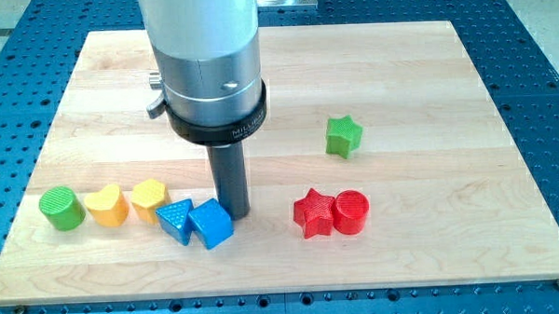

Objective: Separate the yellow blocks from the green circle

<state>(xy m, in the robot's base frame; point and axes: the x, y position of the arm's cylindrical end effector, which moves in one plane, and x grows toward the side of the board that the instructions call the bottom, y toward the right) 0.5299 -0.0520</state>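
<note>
Spanning nearly the whole view, the wooden desk [432, 263] carries everything. The arm has no fingers, only a rod; the tip [233, 215] touches the blue cube [211, 224], with the blue triangle [175, 220] beside it. Leftward sit the yellow hexagon [149, 199], yellow heart [107, 205] and green circle [61, 207] in a close row. Well right: red star [313, 213] touching red cylinder [350, 211], green star [343, 136] above.

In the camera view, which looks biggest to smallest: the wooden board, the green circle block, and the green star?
1. Wooden board, far the biggest.
2. Green circle block.
3. Green star.
The last two look close in size, and the circle sits nearer the view's bottom, so their order is unsure.
</note>
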